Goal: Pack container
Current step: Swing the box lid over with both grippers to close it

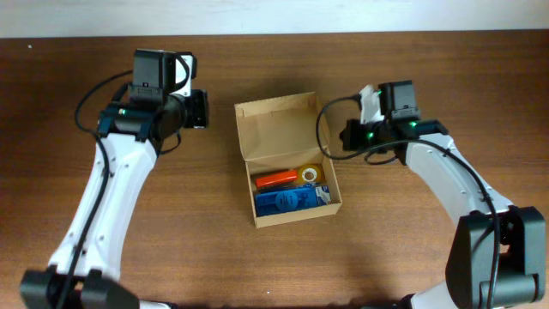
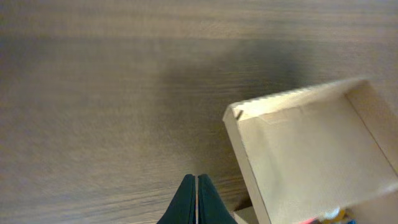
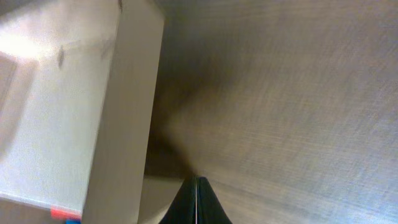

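The container [image 1: 279,129], a small brown cardboard box, sits at the table's middle with its flap lid standing open at the back. Inside lie a red item [image 1: 274,179], a yellow tape roll [image 1: 310,174] and a blue flat box [image 1: 290,200]. My left gripper [image 1: 206,109] is shut and empty, just left of the lid; its closed fingertips [image 2: 197,186] show over bare wood beside the lid [image 2: 311,155]. My right gripper [image 1: 346,134] is shut and empty, just right of the box; its fingertips [image 3: 196,186] sit close by the box's side wall [image 3: 124,112].
The wooden table [image 1: 171,257] stretches around the box. A pale wall strip [image 1: 274,15] runs along the far edge. Cables loop from both arms near the box.
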Robot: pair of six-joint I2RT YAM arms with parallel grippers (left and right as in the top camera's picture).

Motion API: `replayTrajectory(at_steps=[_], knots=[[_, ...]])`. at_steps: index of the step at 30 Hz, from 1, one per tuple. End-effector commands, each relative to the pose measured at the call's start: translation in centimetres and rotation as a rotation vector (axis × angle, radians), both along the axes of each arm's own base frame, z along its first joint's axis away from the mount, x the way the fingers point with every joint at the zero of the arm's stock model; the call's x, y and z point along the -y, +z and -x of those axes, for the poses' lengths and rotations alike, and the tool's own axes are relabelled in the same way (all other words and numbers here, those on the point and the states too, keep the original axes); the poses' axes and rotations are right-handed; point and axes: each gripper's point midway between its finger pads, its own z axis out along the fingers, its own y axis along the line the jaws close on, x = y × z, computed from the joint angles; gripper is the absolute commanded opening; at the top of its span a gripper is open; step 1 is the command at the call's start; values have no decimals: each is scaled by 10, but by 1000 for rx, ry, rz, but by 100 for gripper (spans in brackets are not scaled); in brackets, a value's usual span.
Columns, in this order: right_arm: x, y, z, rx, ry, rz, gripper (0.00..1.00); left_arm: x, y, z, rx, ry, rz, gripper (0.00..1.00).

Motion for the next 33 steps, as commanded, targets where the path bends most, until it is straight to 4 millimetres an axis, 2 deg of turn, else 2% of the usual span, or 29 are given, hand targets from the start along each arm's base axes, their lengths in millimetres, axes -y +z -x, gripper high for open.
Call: replayTrajectory(at_steps=[1, 5, 9, 11, 16, 18, 20, 24, 30, 33], knots=[[6, 4, -11, 35, -18, -21, 4, 9, -47, -3, -154, 81, 107, 2], [6, -4, -22, 47, -11, -67, 4, 22, -98, -9, -301, 161, 215, 2], [9, -18, -27, 24, -23, -113, 4, 37, -134, -19, -378, 200, 317, 2], [7, -23, -30, 17, -10, -157, 4, 43, -148, -24, -399, 213, 354, 2], [-4, -36, -31, -25, 10, -274, 4, 67, -166, -37, -429, 194, 508, 2], [-14, -37, -32, -25, 44, -329, 4, 82, -163, -47, -402, 130, 584, 2], [-18, -40, -33, -43, 34, -369, 4, 96, -152, -61, -351, 67, 676, 2], [-21, -42, -34, -48, 38, -400, 4, 103, -134, -77, -269, 24, 736, 2], [-28, -32, -37, -17, 81, -453, 4, 113, -116, -85, -211, -45, 797, 2], [-36, -20, -38, 24, 133, -503, 4, 119, -105, -85, -193, -97, 832, 2]])
